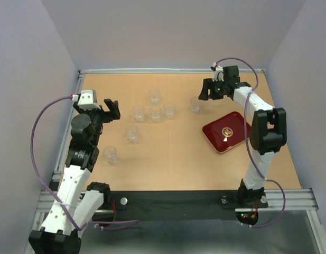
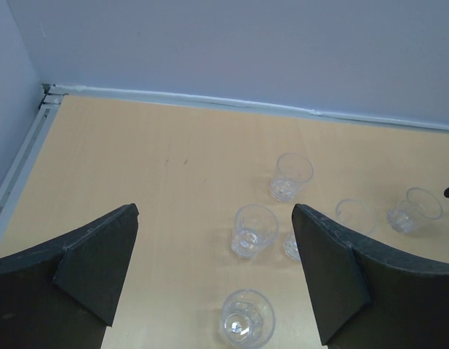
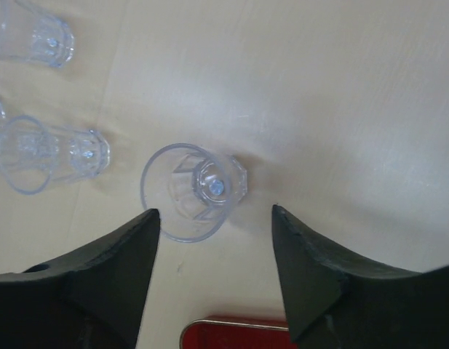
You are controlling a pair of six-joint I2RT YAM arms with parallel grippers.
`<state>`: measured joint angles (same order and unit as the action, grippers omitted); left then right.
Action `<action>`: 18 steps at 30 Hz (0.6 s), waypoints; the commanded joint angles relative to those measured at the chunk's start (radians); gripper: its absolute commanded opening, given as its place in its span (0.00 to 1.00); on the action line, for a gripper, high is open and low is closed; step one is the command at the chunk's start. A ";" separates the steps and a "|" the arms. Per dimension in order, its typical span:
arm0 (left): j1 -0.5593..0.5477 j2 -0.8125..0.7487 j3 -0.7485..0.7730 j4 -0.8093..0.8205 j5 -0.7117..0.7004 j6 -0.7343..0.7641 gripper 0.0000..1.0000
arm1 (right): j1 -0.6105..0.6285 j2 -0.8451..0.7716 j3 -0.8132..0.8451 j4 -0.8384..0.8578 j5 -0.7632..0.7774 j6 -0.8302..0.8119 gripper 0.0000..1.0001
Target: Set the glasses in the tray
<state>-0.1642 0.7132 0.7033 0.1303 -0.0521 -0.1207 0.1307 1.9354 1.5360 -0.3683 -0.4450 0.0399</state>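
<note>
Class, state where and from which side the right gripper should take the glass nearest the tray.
Probably across its round wall below the rim, coming down from above: the glass stands upright, mouth up, and the right gripper hangs open near it.

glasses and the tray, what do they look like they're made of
The glasses look like clear, colourless glass or hard plastic: the table shows straight through them and their faceted bases catch light. The tray looks like glossy dark red lacquer or plastic, going by its sheen; which is unclear.
</note>
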 commanded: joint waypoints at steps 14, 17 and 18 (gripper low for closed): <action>-0.003 -0.014 0.005 0.051 0.034 -0.005 0.98 | 0.020 0.137 0.121 -0.066 0.106 -0.031 0.26; -0.003 -0.014 0.005 0.051 0.032 -0.005 0.98 | 0.021 0.140 0.122 -0.070 0.140 -0.061 0.08; -0.003 -0.014 0.005 0.051 0.032 -0.007 0.98 | 0.021 0.137 0.122 -0.072 0.150 -0.066 0.05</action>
<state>-0.1642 0.7132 0.7033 0.1303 -0.0299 -0.1242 0.1402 2.0789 1.5967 -0.4206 -0.3496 0.0154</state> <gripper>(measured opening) 0.985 0.112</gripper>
